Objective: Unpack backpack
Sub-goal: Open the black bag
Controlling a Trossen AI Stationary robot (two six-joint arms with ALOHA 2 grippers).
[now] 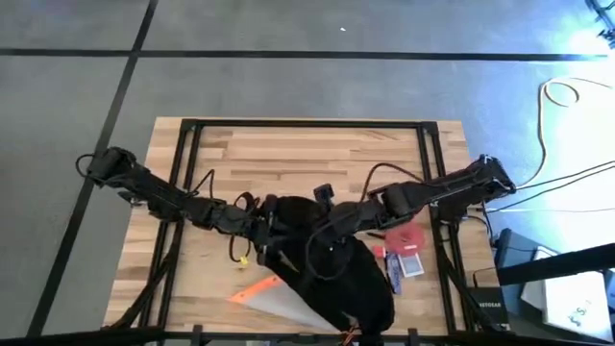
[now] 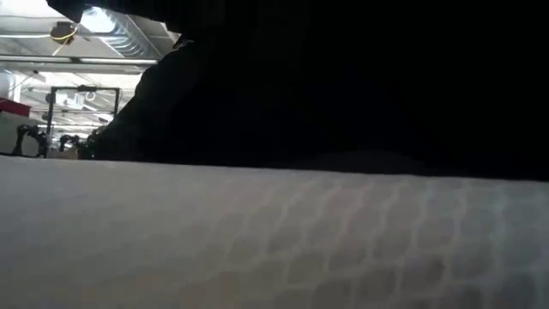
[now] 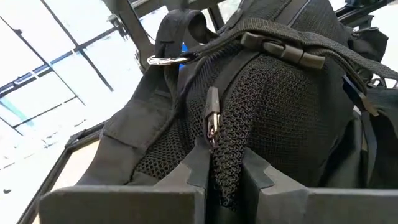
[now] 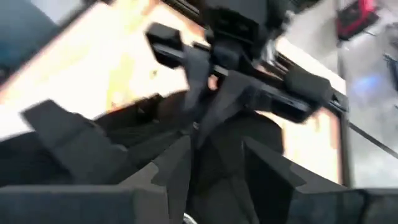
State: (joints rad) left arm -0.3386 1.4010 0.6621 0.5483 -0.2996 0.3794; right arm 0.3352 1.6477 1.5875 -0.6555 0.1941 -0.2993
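An industrial lab or workshop is shown: a wooden table [image 1: 288, 154] on grey taped concrete floor [image 1: 288, 77], with exposed ceiling ducting [image 2: 129, 34] and metal equipment frames [image 2: 77, 107] behind.

The far half of the worktop [image 1: 307, 154] lies bare wood, open to a pass from either side. Nearer, the backpack [image 1: 351, 279] fills the middle, with both grippers crowded against its top: the left gripper [image 1: 264, 229] and the right gripper [image 1: 327, 231] nearly meet there. A translucent pouch [image 1: 274, 300] blocks the near left, and a red item [image 1: 404, 238] with small packets [image 1: 404, 267] blocks the right.
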